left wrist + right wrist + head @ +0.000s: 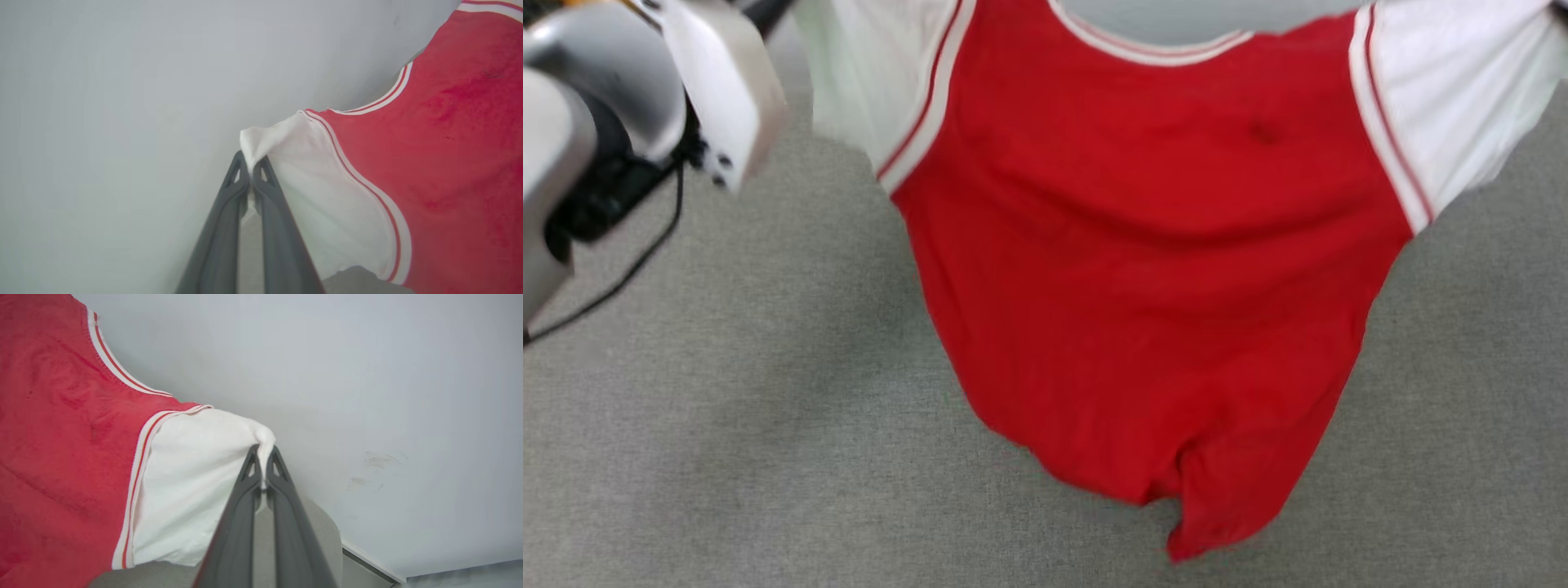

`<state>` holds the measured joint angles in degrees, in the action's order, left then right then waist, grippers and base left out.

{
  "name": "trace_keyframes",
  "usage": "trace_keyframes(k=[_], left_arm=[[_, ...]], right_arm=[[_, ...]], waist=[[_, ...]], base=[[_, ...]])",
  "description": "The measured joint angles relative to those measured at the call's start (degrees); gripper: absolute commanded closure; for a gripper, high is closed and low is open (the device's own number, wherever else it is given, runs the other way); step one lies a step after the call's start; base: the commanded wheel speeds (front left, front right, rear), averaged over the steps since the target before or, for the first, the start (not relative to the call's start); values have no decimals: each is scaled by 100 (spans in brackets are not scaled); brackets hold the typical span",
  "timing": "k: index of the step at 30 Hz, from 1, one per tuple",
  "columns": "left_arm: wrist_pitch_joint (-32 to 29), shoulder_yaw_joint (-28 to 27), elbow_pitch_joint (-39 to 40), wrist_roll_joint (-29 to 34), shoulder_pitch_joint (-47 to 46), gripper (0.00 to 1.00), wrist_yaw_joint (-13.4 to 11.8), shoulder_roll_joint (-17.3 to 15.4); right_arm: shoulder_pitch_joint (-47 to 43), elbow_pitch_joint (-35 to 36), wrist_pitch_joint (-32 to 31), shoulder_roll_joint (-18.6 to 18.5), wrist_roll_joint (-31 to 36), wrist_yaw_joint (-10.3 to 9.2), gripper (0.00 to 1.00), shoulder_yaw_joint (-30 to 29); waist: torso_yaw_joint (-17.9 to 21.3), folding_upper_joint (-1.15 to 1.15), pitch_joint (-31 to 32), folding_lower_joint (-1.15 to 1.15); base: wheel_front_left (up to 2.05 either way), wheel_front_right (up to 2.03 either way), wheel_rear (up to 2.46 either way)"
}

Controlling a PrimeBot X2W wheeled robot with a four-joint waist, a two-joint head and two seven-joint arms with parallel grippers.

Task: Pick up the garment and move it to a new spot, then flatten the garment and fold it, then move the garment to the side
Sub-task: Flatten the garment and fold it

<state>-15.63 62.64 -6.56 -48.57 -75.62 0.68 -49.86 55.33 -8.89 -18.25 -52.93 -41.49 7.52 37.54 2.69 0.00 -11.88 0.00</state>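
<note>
The garment (pixel 1152 269), a red jersey with white sleeves and red-and-white striped trim, hangs spread out in the air above the grey table, plain red side toward the head camera, hem dangling low. My left gripper (pixel 250 165) is shut on the tip of one white sleeve (pixel 322 196). My right gripper (pixel 263 455) is shut on the tip of the other white sleeve (pixel 196 486). The garment (pixel 449 163) stretches between the two grips, its red body (pixel 61 449) sagging in the middle. No print shows on the visible face.
A grey cloth-covered table (pixel 727 425) lies under the hanging shirt. My pale left forearm (pixel 621 122) with a black cable fills the upper left of the head view. A pale wall (pixel 122 102) stands behind; the table's rounded edge (pixel 327 531) shows low.
</note>
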Motion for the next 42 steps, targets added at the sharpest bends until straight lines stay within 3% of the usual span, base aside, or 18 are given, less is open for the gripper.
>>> trace_keyframes(k=[10, 18, 27, 35, 42], left_arm=[[407, -505, -976, 358, -1379, 100, 31, 650], [848, -738, -1926, 797, -2613, 100, 135, 1151], [1461, -883, -2858, 971, -3517, 100, 390, 1468], [1838, -728, -3431, 787, -3166, 100, 558, 1673], [2331, -559, -3672, 408, -1972, 100, 634, 1725]], right_arm=[[1635, -522, -346, 635, 1167, 2, 100, -584], [3273, -1360, -12, 1220, 2054, 1, 100, -717], [4593, -2521, 531, 1693, 2409, 1, 100, -566], [4431, -3152, 891, 2011, 2212, 1, 100, -175], [3362, -3553, 1411, 2342, 1857, 1, 100, 342]], waist=[[66, 0, -677, 0], [112, 0, -1302, 1], [-4, 0, -1574, 1], [-76, 0, -1696, 1], [-59, 0, -1487, 1]], base=[[0, 0, 0], [0, 0, 0], [0, 0, 0], [0, 0, 0], [0, 0, 0]])
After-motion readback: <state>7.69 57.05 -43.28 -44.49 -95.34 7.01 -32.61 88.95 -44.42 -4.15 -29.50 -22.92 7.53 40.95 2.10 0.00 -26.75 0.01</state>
